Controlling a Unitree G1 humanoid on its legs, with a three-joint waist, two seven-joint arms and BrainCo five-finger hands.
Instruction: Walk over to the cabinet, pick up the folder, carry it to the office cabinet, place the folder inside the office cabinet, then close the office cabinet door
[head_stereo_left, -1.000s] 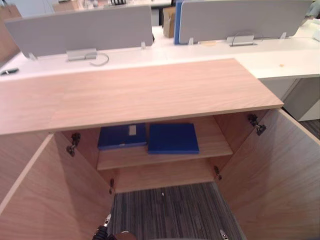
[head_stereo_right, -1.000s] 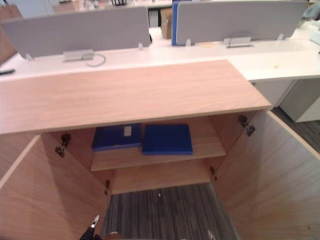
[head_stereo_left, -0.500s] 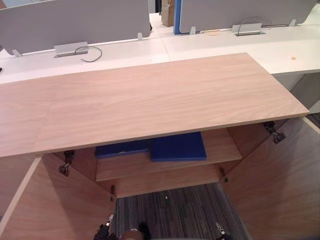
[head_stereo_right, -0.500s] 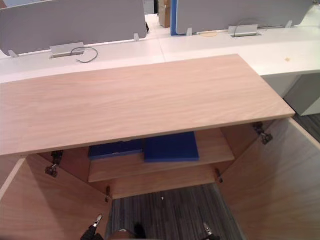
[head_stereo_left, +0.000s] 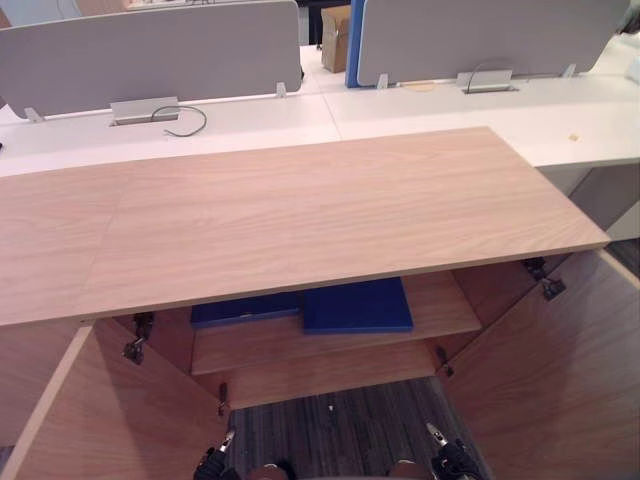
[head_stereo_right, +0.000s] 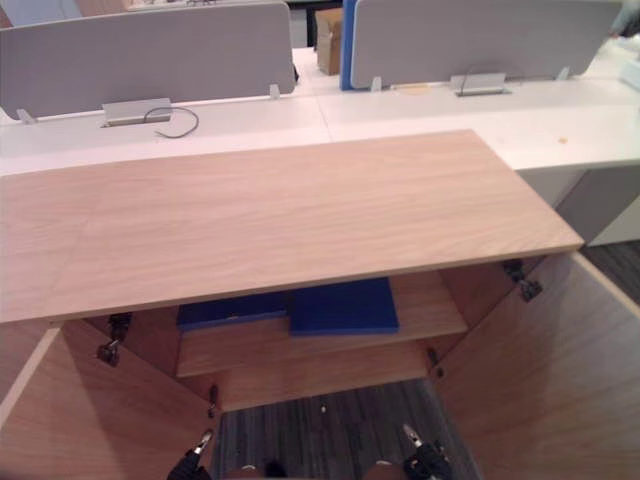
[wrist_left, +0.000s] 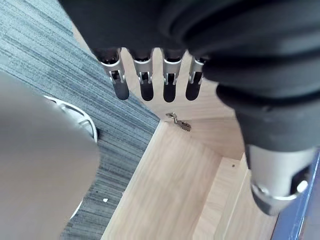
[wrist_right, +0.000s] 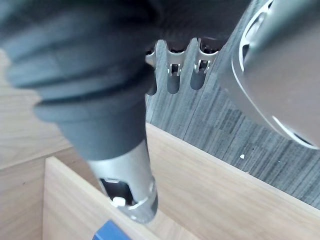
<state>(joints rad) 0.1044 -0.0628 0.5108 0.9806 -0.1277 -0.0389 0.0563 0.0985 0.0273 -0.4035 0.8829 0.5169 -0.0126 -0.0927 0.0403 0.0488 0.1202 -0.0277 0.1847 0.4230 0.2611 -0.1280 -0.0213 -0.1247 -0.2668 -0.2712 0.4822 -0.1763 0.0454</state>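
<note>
On the shelf (head_stereo_left: 445, 308) inside the open cabinet (head_stereo_left: 300, 215), two blue folders lie flat, just beside each other. The right folder (head_stereo_left: 357, 306) shows most of its cover. The left folder (head_stereo_left: 245, 309) is largely hidden under the front edge of the cabinet top. Neither folder is held.

The left door (head_stereo_left: 110, 420) and the right door (head_stereo_left: 560, 370) both stand swung outward, with striped grey carpet (head_stereo_left: 340, 430) between them.

The left robot hand (wrist_left: 144, 77) hangs low over the carpet by the left door. Its fingers are straight and its thumb is apart, and it holds nothing. The right robot hand (wrist_right: 172, 72) hangs low by the right door in the same state, with extended fingers and an empty grasp. Both hands are well apart from the folders.

Behind the cabinet stands a white bench (head_stereo_left: 580, 125) with grey partition screens (head_stereo_left: 150, 55).
</note>
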